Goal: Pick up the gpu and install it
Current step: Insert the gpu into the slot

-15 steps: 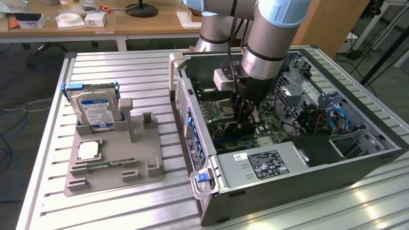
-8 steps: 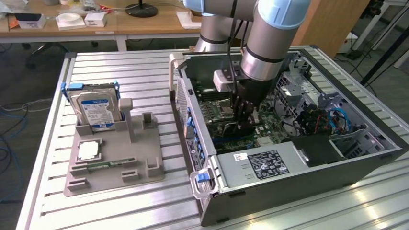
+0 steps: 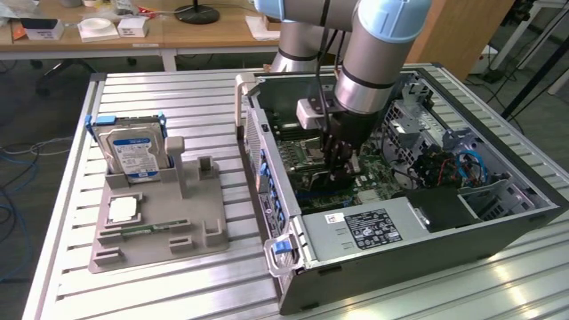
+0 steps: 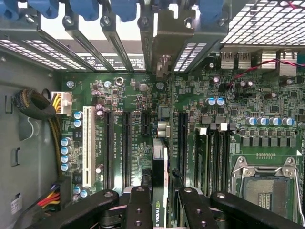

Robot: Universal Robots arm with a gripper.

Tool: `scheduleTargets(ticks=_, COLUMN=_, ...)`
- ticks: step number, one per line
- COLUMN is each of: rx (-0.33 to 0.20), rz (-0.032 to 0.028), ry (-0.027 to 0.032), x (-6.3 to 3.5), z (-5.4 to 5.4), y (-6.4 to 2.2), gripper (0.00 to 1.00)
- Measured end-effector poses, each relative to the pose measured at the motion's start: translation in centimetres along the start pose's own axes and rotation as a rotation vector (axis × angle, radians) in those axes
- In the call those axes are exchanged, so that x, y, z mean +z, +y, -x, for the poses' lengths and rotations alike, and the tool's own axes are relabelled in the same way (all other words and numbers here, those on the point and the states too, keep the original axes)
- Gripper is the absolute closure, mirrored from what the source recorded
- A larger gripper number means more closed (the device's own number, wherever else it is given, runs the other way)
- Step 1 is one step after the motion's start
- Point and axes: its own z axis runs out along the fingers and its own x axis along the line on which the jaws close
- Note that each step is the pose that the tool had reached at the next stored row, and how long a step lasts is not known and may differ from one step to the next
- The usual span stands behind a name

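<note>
Green circuit board of the gpu [image 4: 160, 188] seen edge-on in the wrist view, pinched between the black fingers [image 4: 138, 210] of the gripper [image 4: 159, 212]. Card stands on its thin edge over the motherboard [image 4: 138, 138], long axis parallel to the black expansion slots [image 4: 127, 143], far end with the silver bracket [image 4: 164, 64] pointing toward the rear slot openings of the computer case [image 3: 294, 267]. Exterior view: arm [image 3: 378, 53] reaches straight down into the open case, gripper [image 3: 340, 175] low over the board. Hard drive [image 3: 132, 152] upright in the grey holder [image 3: 160, 227] on the slatted table [image 3: 151, 100], at the exterior view's left.
</note>
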Motion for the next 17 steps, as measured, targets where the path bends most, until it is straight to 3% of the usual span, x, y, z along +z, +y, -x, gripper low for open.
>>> scheduleTargets(ticks=17, rx=0.0, rz=0.0001, ry=0.0, x=0.27, z=0.0, y=-0.01, gripper=0.74)
